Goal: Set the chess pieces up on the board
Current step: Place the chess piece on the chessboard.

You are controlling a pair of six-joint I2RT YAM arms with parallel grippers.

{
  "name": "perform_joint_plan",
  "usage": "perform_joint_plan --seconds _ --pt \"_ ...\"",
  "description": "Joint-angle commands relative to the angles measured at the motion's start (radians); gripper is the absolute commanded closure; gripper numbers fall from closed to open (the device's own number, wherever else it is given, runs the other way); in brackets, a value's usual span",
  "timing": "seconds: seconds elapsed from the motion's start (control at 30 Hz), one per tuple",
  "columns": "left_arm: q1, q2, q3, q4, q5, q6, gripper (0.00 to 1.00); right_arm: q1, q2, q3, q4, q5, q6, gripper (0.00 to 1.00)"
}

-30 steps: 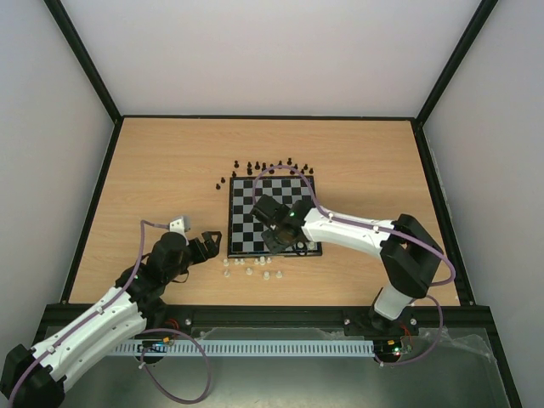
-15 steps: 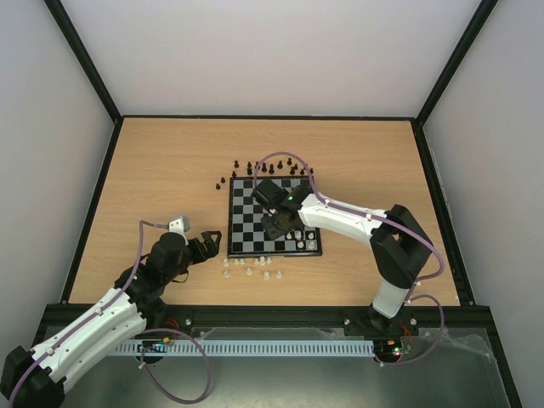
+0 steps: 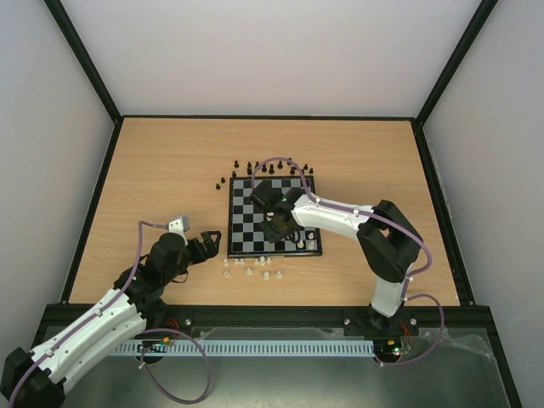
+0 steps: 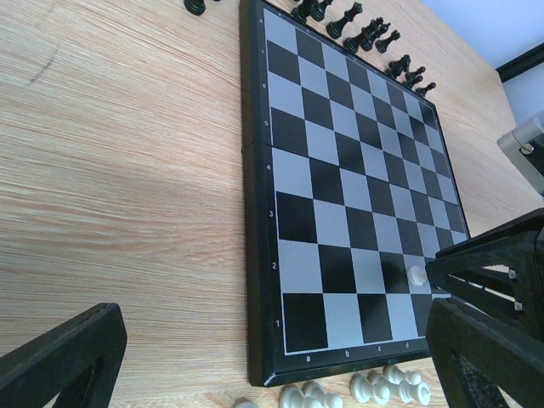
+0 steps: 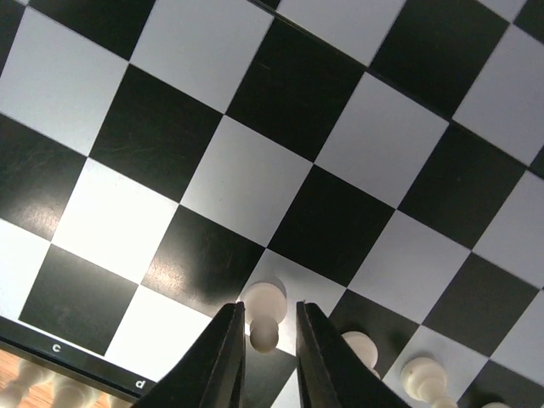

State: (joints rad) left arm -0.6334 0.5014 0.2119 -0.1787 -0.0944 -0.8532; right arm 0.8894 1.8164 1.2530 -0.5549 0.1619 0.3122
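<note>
Closely, the right hand (image 5: 269, 340) set its matte black fingers either side of a rounded cream pawn (image 5: 264, 310). The pawn stood on a pale square of the glossy checked board (image 4: 340, 170), second row from the near edge. Whether the fingers pinched it could not be told. The left hand (image 3: 206, 246) hung wide open over the wood-grain surface (image 3: 153, 170). Slim black pieces (image 4: 365, 34) lined the far border, cream pieces (image 4: 382, 393) the near one.
</note>
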Motion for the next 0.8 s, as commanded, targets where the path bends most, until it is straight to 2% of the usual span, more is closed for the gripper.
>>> perform_joint_plan --seconds 0.0,0.2,0.4,0.77 --pt "0.008 -0.009 0.000 -0.013 -0.005 0.010 0.00 -0.006 0.009 -0.003 -0.027 0.004 -0.007 0.77" --pt "0.007 -0.012 -0.001 -0.018 -0.005 0.008 0.01 -0.006 -0.011 -0.004 -0.028 0.004 -0.005 0.75" --pt "0.008 -0.008 0.000 -0.016 -0.007 0.006 0.00 0.000 -0.122 -0.037 -0.011 -0.067 0.001 0.73" --pt "0.008 0.102 0.003 0.067 0.013 0.009 0.00 0.122 -0.360 -0.308 0.082 -0.059 0.187 0.71"
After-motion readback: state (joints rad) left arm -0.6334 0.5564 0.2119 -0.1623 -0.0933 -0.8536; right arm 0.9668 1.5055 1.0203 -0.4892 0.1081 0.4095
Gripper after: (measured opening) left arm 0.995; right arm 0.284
